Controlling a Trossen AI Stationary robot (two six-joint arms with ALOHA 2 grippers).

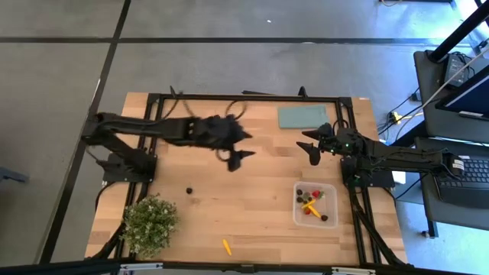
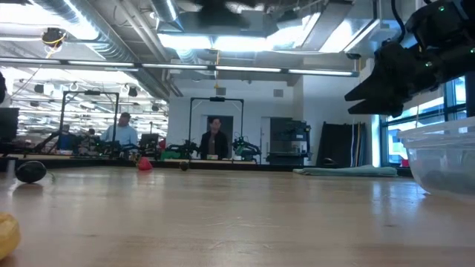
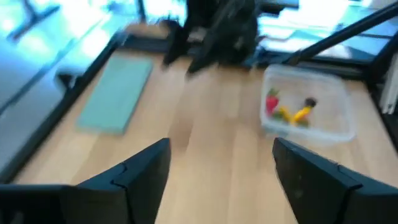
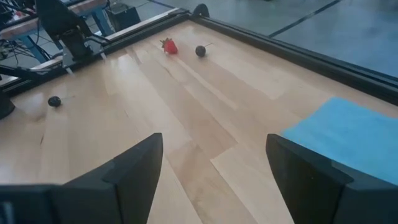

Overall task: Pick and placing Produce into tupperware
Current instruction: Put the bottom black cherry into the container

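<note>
Loose dark berry [image 1: 189, 190]: light, round, rolls; pinch across middle. Left gripper [image 1: 238, 148] wide, right gripper [image 1: 309, 144] wide, both empty

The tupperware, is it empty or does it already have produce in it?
Partly filled. The clear tupperware holds several produce pieces, red, dark and orange-yellow, without a lid. An orange stick and a dark piece lie outside on the table.

Bright, even light from ceiling strips [image 2: 223, 41] above me. My left arm [image 1: 191, 130] smears in the high view, and my left wrist view is motion-blurred throughout: slab [image 3: 118, 93] and tupperware [image 3: 308, 109] ahead of my jaws are soft. Right wrist view sharp; pale glare on the table [image 4: 205, 81] ahead. Low view: near tabletop out of focus, window [image 2: 456, 119] glare beside my silhouetted right gripper [image 2: 386, 85].
</note>
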